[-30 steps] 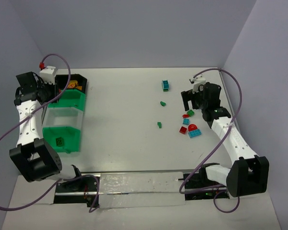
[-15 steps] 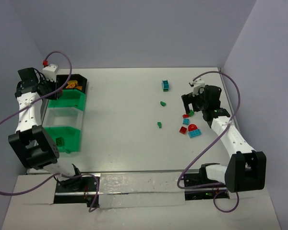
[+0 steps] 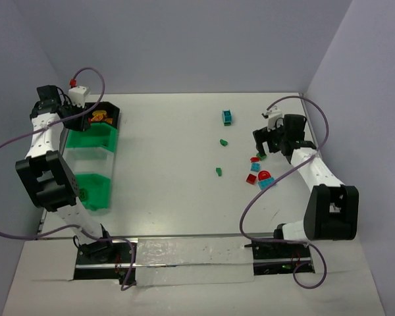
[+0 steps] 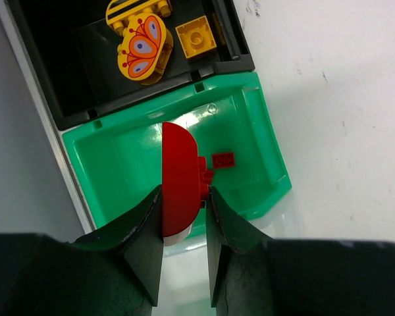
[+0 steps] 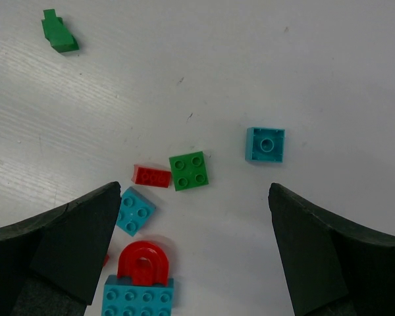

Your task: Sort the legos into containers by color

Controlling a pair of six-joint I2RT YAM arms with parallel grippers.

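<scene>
The left tool (image 4: 182,197) pinches a red rounded brick (image 4: 180,164) on edge between narrow-set fingers. It hangs over a green bin (image 4: 112,171) whose near rim runs just under the fingertips. A small red brick (image 4: 223,160) lies on the bin floor just right of the held one, apart from every wall. Beyond the tool, wall to wall with that bin, the black bin (image 4: 59,79) holds a yellow butterfly piece (image 4: 142,47), a yellow square brick (image 4: 196,36) and a striped yellow piece (image 4: 137,6) cut off by the top of the frame. Right of both bins the bench (image 4: 342,99) lies bare (the held brick's lower end shows between the fingers). The right tool (image 5: 192,197) stands wide with nothing in it, above loose bricks. A green square brick (image 5: 189,170) and a red flat brick (image 5: 151,176) lie just beside each other, ahead between the fingers. A teal square brick (image 5: 265,144) sits ahead toward the right finger, and a small teal brick (image 5: 135,210) sits close to the left finger. A red arch (image 5: 143,261) rests against a long teal brick (image 5: 138,296), which is cut off by the bottom edge. Far ahead and left a green piece (image 5: 58,34) lies well apart, with bare bench all round it.
</scene>
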